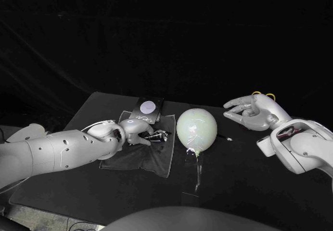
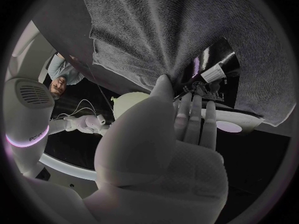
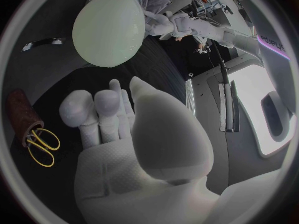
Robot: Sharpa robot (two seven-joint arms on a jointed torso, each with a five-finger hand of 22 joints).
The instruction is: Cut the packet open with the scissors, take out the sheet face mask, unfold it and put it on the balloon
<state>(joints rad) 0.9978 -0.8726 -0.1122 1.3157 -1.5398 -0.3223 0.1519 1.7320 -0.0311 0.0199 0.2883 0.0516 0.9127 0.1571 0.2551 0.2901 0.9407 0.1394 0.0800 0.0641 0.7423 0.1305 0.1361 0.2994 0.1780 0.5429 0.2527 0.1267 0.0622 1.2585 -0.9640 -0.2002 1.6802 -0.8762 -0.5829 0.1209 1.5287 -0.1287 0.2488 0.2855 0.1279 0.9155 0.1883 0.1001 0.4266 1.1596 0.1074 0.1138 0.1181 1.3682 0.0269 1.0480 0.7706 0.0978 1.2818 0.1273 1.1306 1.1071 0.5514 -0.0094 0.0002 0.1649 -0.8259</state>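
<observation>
A pale green balloon (image 1: 196, 126) lies on the black table (image 1: 263, 192) at the middle, its knot toward me. Left of it a grey cloth (image 1: 142, 156) is spread out, with a dark shiny packet (image 1: 160, 136) on it. My left hand (image 1: 135, 130) hovers just over the cloth with its fingers stretched toward the packet (image 2: 212, 69) and nothing between them. My right hand (image 1: 251, 113) hovers right of the balloon (image 3: 109, 30), fingers apart and holding nothing. Behind it the yellow-handled scissors (image 1: 263, 95) stand in a brown holder (image 3: 22, 112).
A flat dark pack with a pale oval (image 1: 147, 108) lies at the cloth's far edge. A small dark strip (image 1: 227, 138) lies on the table just right of the balloon. The balloon's string (image 1: 199, 168) trails toward the front edge.
</observation>
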